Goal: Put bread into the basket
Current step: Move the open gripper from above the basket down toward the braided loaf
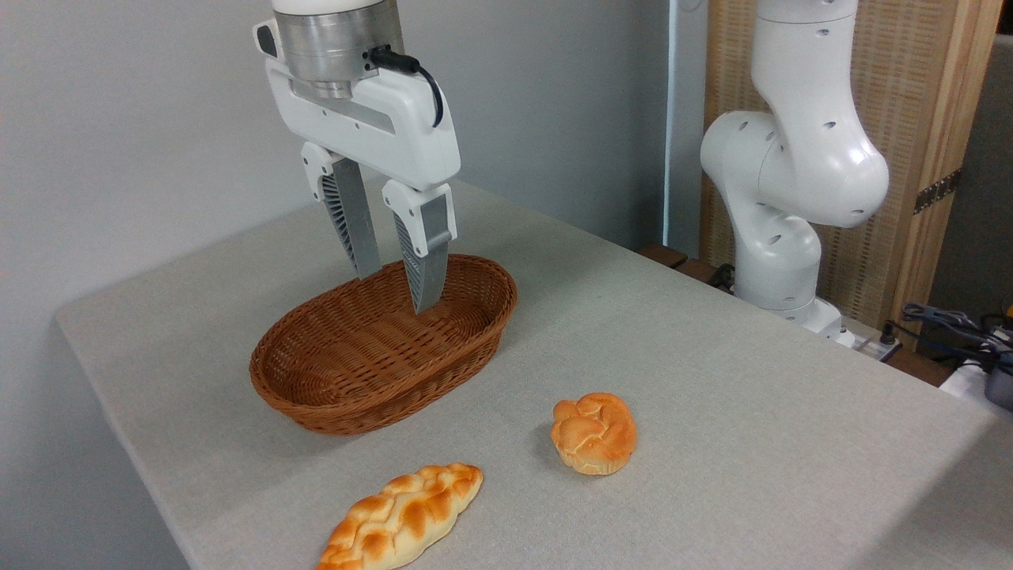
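The bread (402, 518), a long braided golden-orange loaf, lies on the grey table near the front edge, its left end cut off by the picture's bottom. The basket (316, 400), oval reddish-brown wicker, stands behind it and holds nothing. Above the basket's far half hangs my gripper (396, 290), open, with nothing between its grey fingers. Its tips sit well above the rim, well away from the bread.
A small round knotted bun (594, 433) rests on the table to the right of the loaf. The arm's white base (779, 190) rises at the table's far right edge. Cables and gear (961, 340) lie beyond that edge.
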Controlling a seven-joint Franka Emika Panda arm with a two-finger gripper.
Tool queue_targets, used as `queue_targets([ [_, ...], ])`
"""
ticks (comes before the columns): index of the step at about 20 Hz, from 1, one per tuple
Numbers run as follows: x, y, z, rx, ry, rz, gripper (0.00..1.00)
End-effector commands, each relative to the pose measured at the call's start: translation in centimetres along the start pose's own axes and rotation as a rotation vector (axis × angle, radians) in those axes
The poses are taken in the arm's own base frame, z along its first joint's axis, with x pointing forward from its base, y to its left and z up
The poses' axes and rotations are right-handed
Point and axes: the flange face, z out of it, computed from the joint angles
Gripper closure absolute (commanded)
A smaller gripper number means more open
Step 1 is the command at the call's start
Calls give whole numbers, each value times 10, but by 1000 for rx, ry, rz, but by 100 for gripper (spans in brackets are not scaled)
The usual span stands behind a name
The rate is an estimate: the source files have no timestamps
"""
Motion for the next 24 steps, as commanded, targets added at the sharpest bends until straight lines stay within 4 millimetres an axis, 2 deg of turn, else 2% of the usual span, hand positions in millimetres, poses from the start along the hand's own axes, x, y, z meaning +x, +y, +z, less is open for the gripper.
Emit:
queue_targets([
  [1, -2, -2, -1, 17, 10, 3, 0],
  [8, 1, -7, 2, 49, 52, 2, 0],
  [10, 2, -10, 14, 67, 75, 0, 0],
  [11, 3, -14, 29, 83, 95, -3, 0],
  [12, 4, -16, 35, 93, 109, -6, 0],
  [14, -4, -34, 53, 137, 156, -35, 0],
  [16, -4, -42, 57, 172, 194, -42, 0],
  [18, -2, -49, 66, 192, 200, 18, 0],
  [19, -9, -60, 75, 191, 176, 83, 0],
  [21, -17, -64, 91, 182, 142, 194, 0],
  [24, -20, -68, 102, 170, 127, 196, 0],
])
